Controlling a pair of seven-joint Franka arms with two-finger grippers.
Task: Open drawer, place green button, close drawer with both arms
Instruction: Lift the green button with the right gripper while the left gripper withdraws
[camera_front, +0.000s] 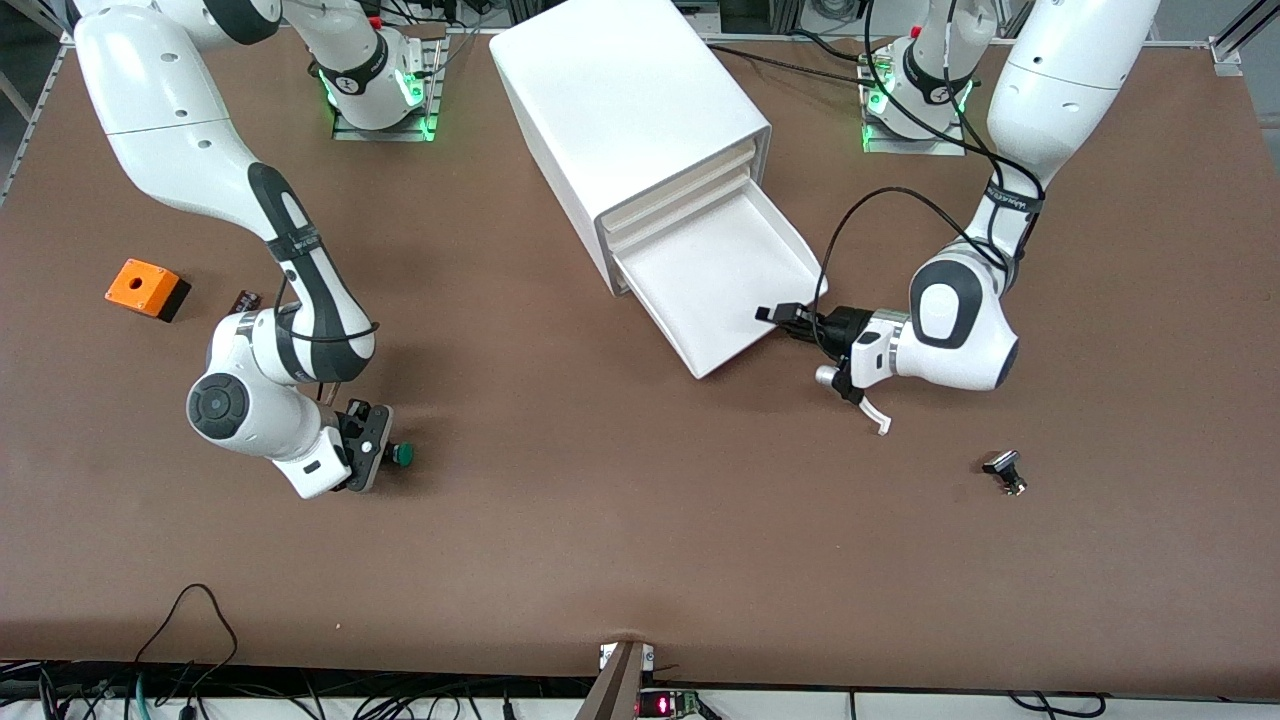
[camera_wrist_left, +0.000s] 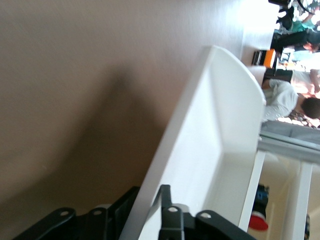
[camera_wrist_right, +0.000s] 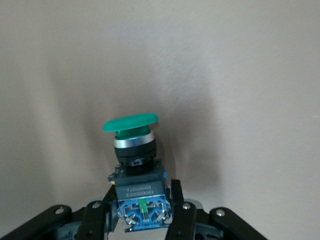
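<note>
Brown tabletop (camera_front: 620, 520) carries our white cabinet (camera_front: 625, 110), its lowest drawer (camera_front: 715, 275) pulled out. We see the button (camera_wrist_right: 134, 165) clamped between the right gripper (camera_front: 378, 452) fingers, long axis across them, green cap pointing away. Our left gripper (camera_front: 785, 318) pinches the drawer's front wall.

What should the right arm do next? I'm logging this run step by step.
Probably lift and carry the small green-capped push button toward the pulled-out shallow white plastic drawer. The right tool is already shut on its body low over the table, and the left tool grips the drawer's front edge.
</note>
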